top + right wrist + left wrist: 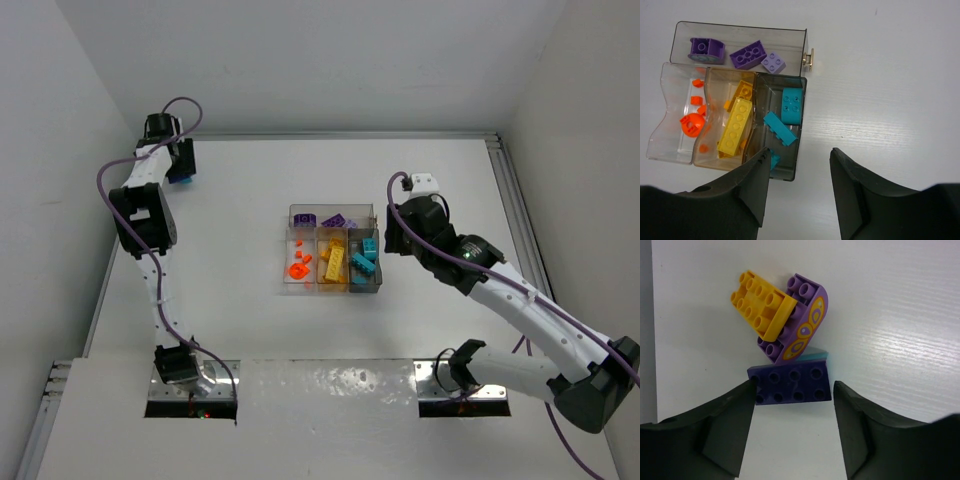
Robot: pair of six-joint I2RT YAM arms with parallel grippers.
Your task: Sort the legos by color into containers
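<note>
A dark purple brick point(790, 384) lies on the surface at the fingertips of the left gripper point(794, 392), which is spread wide and holds nothing. The brick's long axis runs across the gap, from finger to finger. A yellow brick point(760, 305) and a curved purple brick point(807, 325) lie touching just beyond. The right gripper point(799, 152), likewise open and empty, is positioned beside the tray point(740, 30), well apart from this cluster. The left arm is judged the nearer.

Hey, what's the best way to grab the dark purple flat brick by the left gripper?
Pinch the dark purple brick by its two short ends, coming down from above. It lies flat, its long side spans the gap between the open left fingers, and both ends are free. Its far edge abuts a teal piece.
</note>
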